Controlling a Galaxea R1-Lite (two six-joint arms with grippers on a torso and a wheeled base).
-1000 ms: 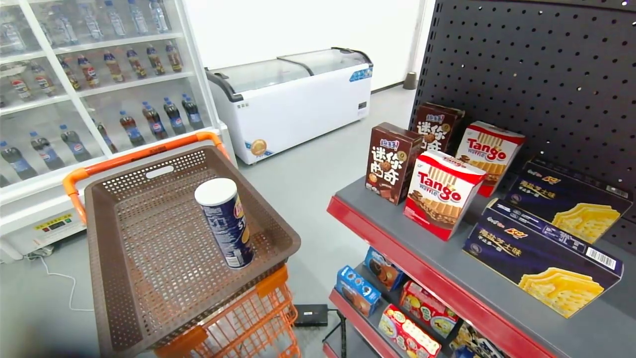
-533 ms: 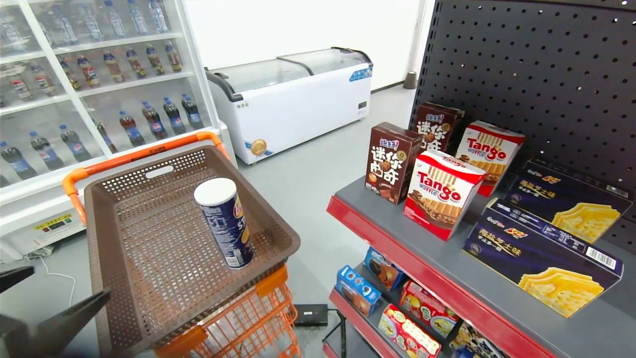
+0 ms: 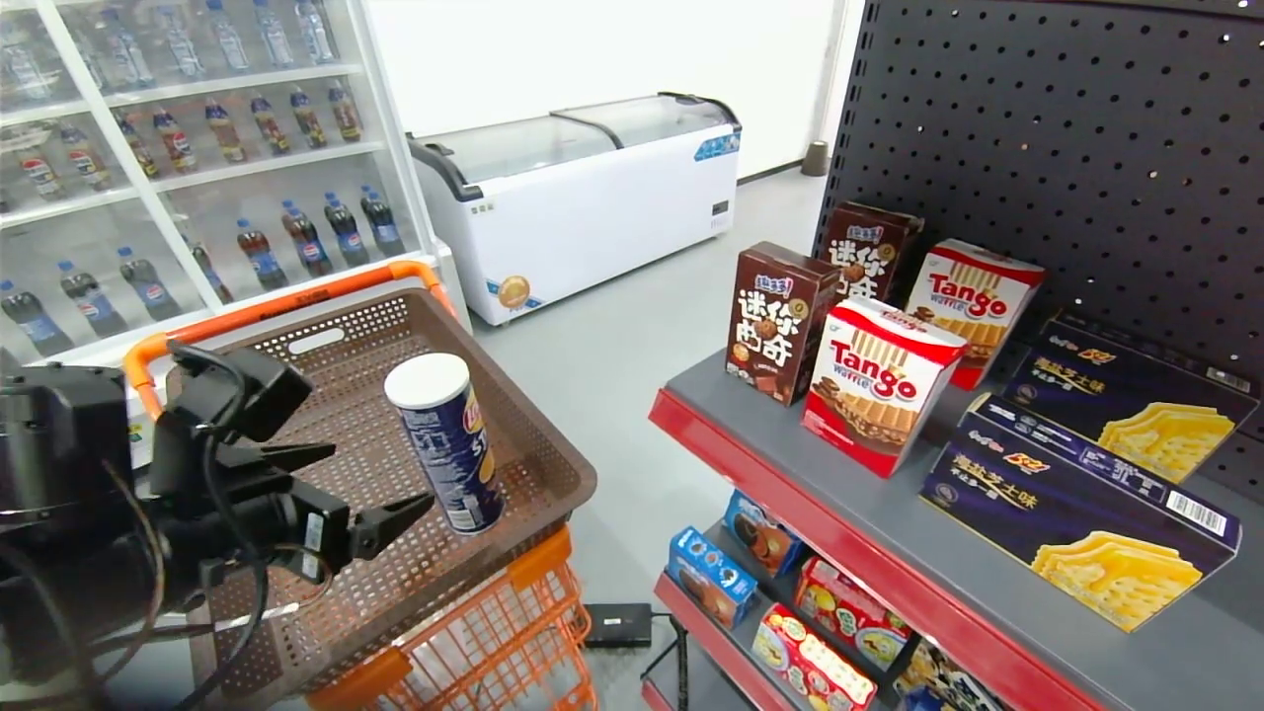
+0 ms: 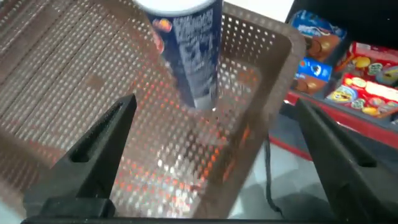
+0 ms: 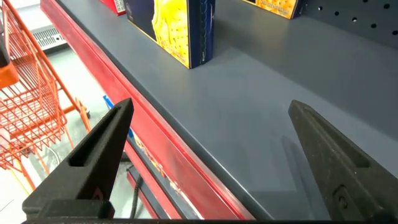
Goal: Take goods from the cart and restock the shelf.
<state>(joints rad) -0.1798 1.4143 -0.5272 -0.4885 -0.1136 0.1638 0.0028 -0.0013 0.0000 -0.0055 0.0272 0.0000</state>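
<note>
My left tool (image 3: pixel 383 476) hangs over the brown basket (image 3: pixel 538 427) on top of the orange cart (image 3: pixel 494 642), its jaws spread wide and gripping nothing. The can (image 3: pixel 446 439) stands upright in the basket, close to the corner nearest the shelf (image 3: pixel 790 444), white lid on top. The tool's nearer fingertip is close to the can's lower half, but I see no contact. On the left wrist view, the can (image 4: pixel 189 56) is straight ahead of the tool (image 4: pixel 214 106), beyond the fingertips, with the basket's perforated floor (image 4: pixel 74 68) beneath.

My right tool (image 5: pixel 211 107) is released too, jaws wide apart and nothing between them, hovering over a bare stretch of the grey shelf (image 5: pixel 261 112), near its red front edge. A dark blue cracker box (image 5: pixel 180 31) stands ahead of it.

The shelf top carries two brown boxes (image 3: pixel 775 321), two red wafer boxes (image 3: pixel 879 385) and two of the blue cracker boxes (image 3: pixel 1076 504), in rows in front of the pegboard (image 3: pixel 1037 128).
</note>
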